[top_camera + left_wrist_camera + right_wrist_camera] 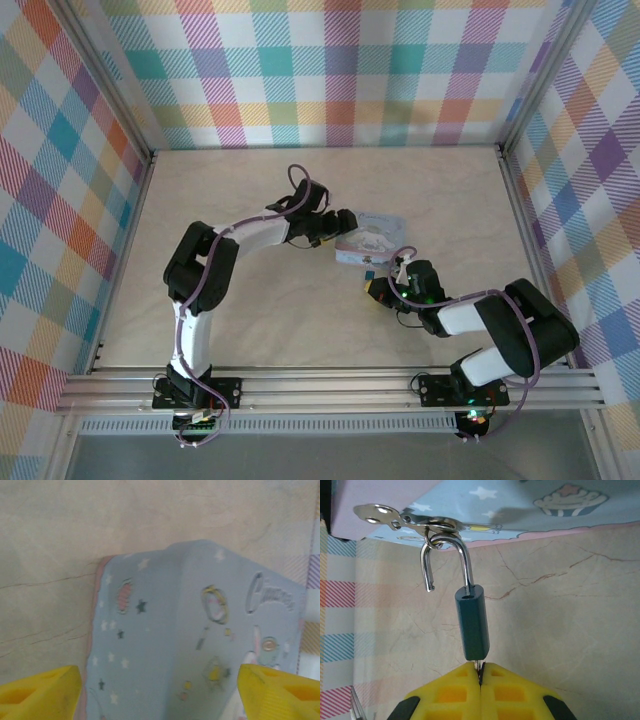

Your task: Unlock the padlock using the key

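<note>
The right fingers (455, 690) are seen pressed together, tip against tip, and the key (479, 667) is pinched between them as a thin grey sliver. Directly ahead of these fingertips the padlock (472, 622) is found, its dark teal body in line with the fingers and its lower end touching the key. The shackle (445, 555) is sprung: one leg is seated in the body, while the other hangs free to the left of it, clear of the hole in the top face. At the far end from the fingers the shackle is hooked through a silver hasp (405, 519) on the pale blue tin (520, 510), whose pink-edged side rests on the marbled surface (570, 620).

The left fingers (45, 690) are spread wide. The tin (165, 630) is seen between them and beyond their tips, printed face up. Whether either pad touches it cannot be told.
</note>
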You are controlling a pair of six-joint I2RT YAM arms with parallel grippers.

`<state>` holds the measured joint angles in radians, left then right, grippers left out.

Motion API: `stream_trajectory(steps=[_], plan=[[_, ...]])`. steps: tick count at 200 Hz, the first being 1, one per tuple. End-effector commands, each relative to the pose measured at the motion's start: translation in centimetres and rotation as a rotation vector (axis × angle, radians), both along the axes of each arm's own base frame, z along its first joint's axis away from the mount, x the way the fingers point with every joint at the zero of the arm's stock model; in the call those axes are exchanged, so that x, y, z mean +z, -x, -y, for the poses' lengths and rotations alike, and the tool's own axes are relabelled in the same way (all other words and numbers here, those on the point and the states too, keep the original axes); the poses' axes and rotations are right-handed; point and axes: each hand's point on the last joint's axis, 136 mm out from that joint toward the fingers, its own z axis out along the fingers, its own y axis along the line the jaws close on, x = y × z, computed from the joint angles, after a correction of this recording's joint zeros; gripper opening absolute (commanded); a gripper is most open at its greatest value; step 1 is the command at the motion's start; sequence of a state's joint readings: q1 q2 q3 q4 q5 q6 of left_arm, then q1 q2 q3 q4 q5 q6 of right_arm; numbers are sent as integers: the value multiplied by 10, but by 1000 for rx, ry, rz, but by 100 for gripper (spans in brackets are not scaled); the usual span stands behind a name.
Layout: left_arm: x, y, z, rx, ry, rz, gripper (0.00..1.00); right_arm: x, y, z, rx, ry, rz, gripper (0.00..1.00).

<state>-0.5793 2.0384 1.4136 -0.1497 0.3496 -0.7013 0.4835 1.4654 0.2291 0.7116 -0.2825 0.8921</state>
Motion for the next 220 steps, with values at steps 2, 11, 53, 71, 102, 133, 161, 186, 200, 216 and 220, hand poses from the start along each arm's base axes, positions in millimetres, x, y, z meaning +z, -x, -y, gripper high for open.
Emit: stream_trajectory(steps=[2,11,53,71,102,133,161,186,200,216,220], plan=[[-12,2,-14,12,-73,-10,81,-9,5,3,-7,6,-55,0],[-17,4,-19,23,-95,-16,81,-10,5,4,-9,13,-57,0],[-38,15,-41,71,-165,-60,83,-14,11,10,-13,47,-79,7],[-40,19,-50,93,-178,-64,83,-15,15,14,-17,63,-85,14],[-44,27,-64,118,-194,-76,83,-15,22,24,-27,90,-91,24],[-48,33,-74,134,-203,-88,83,-8,28,31,-17,117,-75,36],[-46,39,-79,144,-201,-87,83,10,27,38,-7,113,-20,46],[-44,43,-83,156,-197,-86,83,42,21,32,68,68,91,57],[-42,46,-85,161,-194,-87,83,58,19,23,140,33,161,58],[-40,49,-87,167,-187,-84,83,68,17,14,199,3,224,59],[-39,50,-87,170,-186,-83,83,70,17,12,210,-3,236,59]])
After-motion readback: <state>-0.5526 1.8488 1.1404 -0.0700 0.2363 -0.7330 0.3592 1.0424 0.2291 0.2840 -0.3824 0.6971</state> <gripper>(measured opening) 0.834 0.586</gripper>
